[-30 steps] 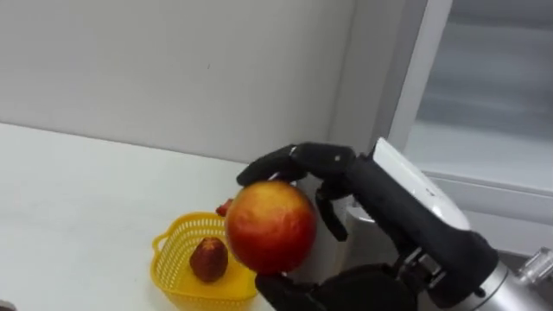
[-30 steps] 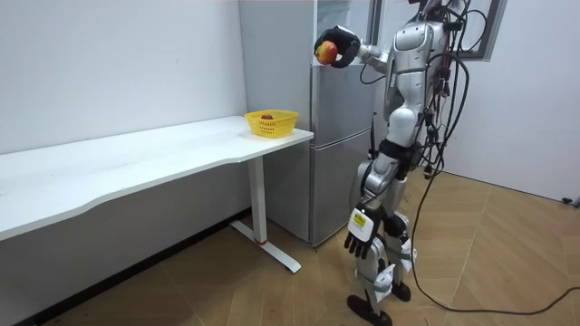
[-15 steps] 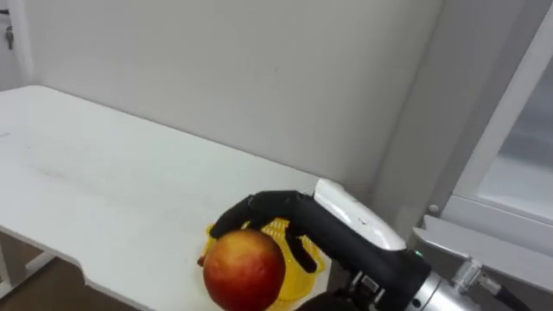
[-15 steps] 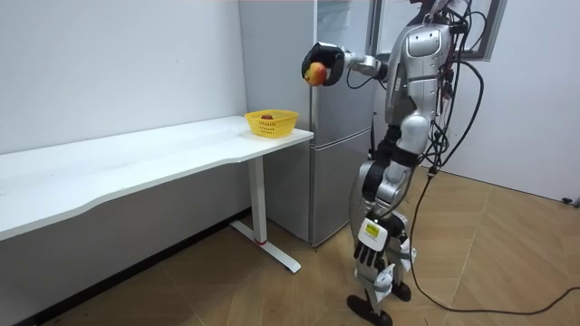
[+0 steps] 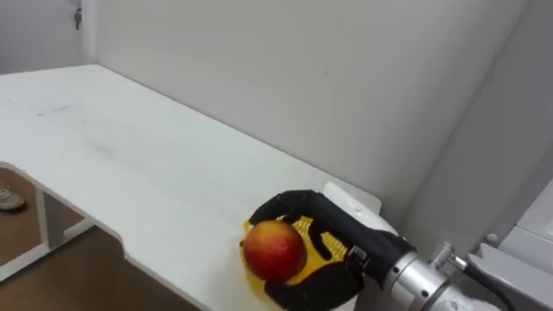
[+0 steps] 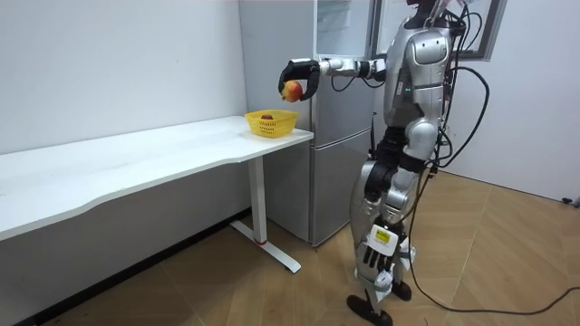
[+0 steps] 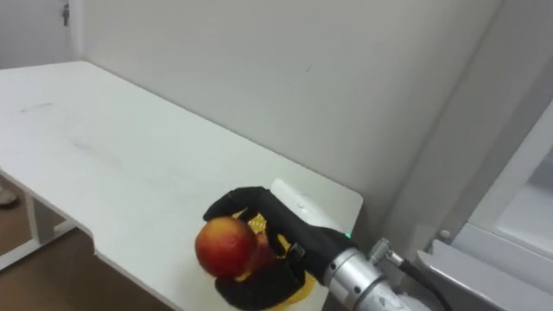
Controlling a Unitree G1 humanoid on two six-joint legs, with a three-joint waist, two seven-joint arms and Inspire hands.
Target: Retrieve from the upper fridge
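A red and yellow apple (image 5: 274, 250) sits in my right hand (image 5: 339, 238), whose dark fingers curl round it. In the eye views the hand and apple hang over the yellow basket (image 5: 321, 252) at the table's end, hiding most of it. From the room view, my right arm reaches out level toward the table, with the apple (image 6: 292, 90) in the right hand (image 6: 300, 74) above the basket (image 6: 271, 122), which holds a small red fruit. My left hand (image 6: 372, 260) hangs by my leg with relaxed fingers.
The long white table (image 5: 147, 164) runs off to the left along a plain wall. A grey fridge (image 6: 340, 136) stands right behind the table's end, and I stand in front of it. Part of its frame (image 5: 523, 250) shows at the right.
My right hand has carried the apple away from the fridge, leftward and lower, to above the basket. My body and head have turned toward the table, so the whole view has shifted.
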